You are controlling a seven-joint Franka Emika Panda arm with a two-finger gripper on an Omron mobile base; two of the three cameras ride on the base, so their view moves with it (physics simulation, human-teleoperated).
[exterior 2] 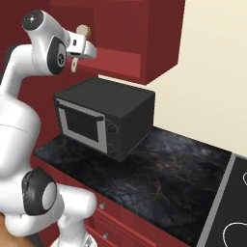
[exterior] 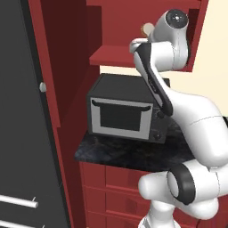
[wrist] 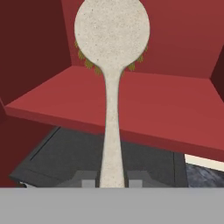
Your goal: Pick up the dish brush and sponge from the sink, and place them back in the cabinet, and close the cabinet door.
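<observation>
Fig. Gripper [wrist: 113,183] clamped on handle of dish brush [wrist: 112,30], held at the front of the open cabinet [wrist: 131,105], round head over the red inner shelf w/o touching it. Below: dark toaster oven [exterior: 127,113] on black marble counter [exterior 2: 159,178]. Progress, judged: brush picked up and brought to cabinet, not yet set down; sponge and door closing appear left to do. Sink lies outside these views. Fingertips cut off at lower edge of hand view; in base views gripper partly masked by wrist, brush head [exterior 2: 84,33] small.
</observation>
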